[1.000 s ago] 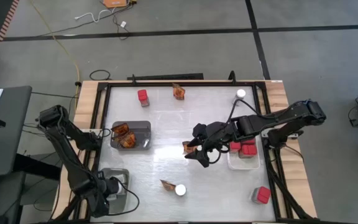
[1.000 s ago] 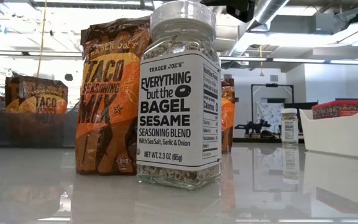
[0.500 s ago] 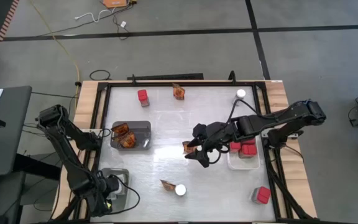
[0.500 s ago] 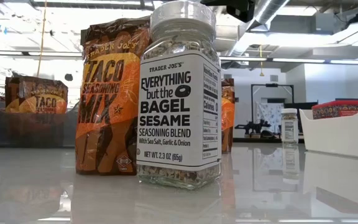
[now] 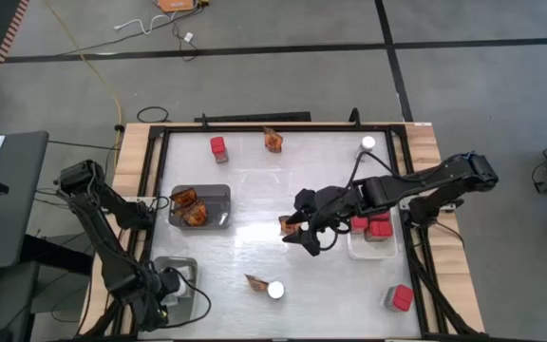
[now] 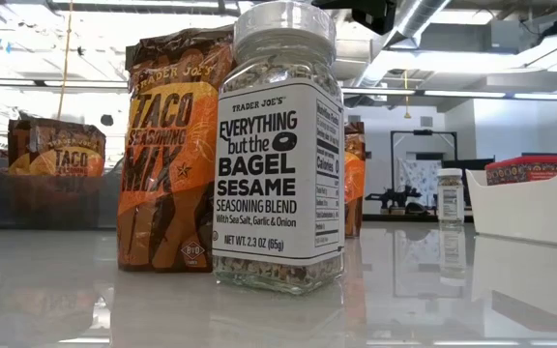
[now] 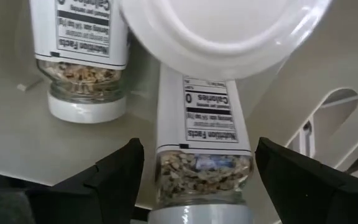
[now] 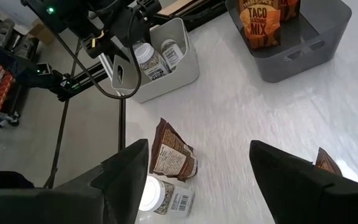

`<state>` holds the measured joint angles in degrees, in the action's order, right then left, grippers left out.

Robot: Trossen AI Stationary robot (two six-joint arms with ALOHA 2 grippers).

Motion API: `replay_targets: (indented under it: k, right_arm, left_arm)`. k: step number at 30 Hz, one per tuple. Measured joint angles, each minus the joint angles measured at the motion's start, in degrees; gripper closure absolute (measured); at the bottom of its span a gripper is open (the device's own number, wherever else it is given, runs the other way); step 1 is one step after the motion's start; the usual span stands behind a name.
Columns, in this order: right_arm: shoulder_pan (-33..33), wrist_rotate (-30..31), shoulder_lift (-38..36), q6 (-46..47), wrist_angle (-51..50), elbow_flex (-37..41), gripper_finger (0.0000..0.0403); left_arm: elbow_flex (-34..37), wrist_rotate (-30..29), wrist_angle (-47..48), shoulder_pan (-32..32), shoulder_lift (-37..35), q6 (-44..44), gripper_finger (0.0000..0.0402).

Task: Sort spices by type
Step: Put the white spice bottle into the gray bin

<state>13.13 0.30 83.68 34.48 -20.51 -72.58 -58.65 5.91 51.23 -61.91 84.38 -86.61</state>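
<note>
Spices lie scattered on the white table: a red box (image 5: 218, 147), a packet (image 5: 273, 140) and a jar (image 5: 368, 143) at the far side, and a packet (image 5: 254, 282), a jar (image 5: 275, 290) and a red box (image 5: 402, 298) near the front. My left gripper (image 5: 166, 286) hangs open over the white tray (image 5: 184, 269) at the front left. Its fingers stand on either side of a white-lidded jar (image 7: 204, 137) in that tray, with a small gap on each side. My right gripper (image 5: 302, 234) is open above the table's middle, beside a packet (image 5: 285, 225), with nothing between its fingers.
A grey tray (image 5: 218, 195) at the left holds taco packets (image 5: 190, 209). A white tray (image 5: 368, 251) at the right holds red boxes (image 5: 374, 226). A second jar (image 7: 82, 74) stands in the left tray. A black frame (image 5: 254, 121) rims the table.
</note>
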Motion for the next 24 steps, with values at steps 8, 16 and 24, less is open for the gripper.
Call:
replay_targets:
  k: [8, 16, 24]
  right_arm:
    - [0.2, 0.0, 0.0, 0.0, 0.0, 0.0, 0.0097]
    - [0.8, 0.0, 0.0, 0.0, 0.0, 0.0, 0.0097]
    - [0.7, 0.0, 0.0, -0.2, 0.0, 0.0, 0.0097]
  left_arm:
    - [0.0, 0.0, 1.7, 0.0, 0.0, 0.2, 0.0139]
    - [0.0, 1.4, 1.8, 0.0, 0.0, 0.2, 0.019]
    - [0.0, 8.8, 1.8, 0.5, 0.1, -2.3, 0.0199]
